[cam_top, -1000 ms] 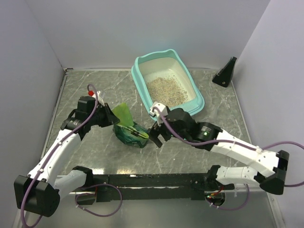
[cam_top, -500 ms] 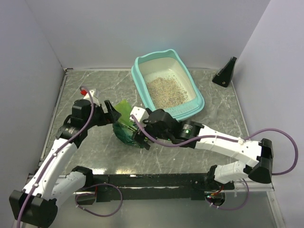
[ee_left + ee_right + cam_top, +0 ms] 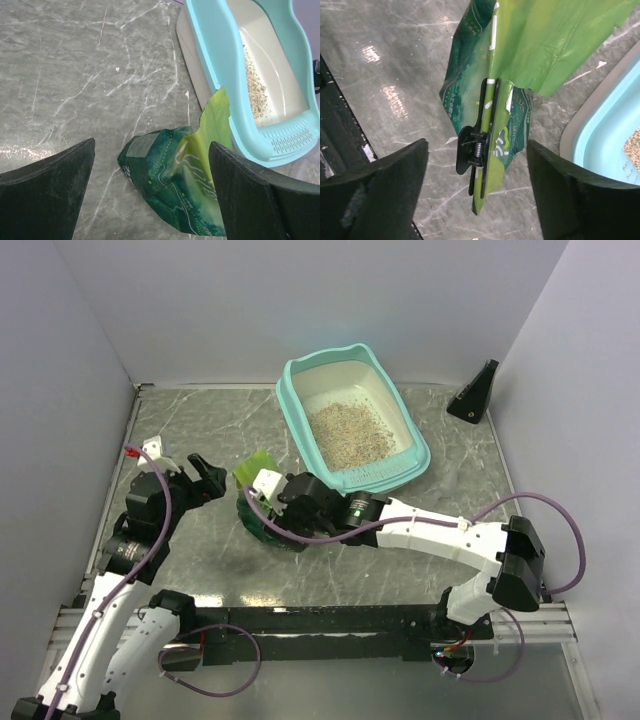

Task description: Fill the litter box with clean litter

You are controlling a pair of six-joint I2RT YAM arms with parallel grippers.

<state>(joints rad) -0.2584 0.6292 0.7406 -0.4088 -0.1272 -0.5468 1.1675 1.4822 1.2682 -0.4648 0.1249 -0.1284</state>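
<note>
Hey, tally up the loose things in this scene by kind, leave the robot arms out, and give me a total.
litter box: 1
litter pile: 1
green bag: 1
black clip: 1
black wedge: 1
Total: 5

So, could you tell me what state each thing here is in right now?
Litter box: upright, partly filled.
Litter: a patch in the pan, floor not fully covered.
Bag: lying beside the litter box, clip on it.
Clip: clamped on the bag.
Left gripper: open, empty.
Right gripper: open, over the clip, holding nothing.
</note>
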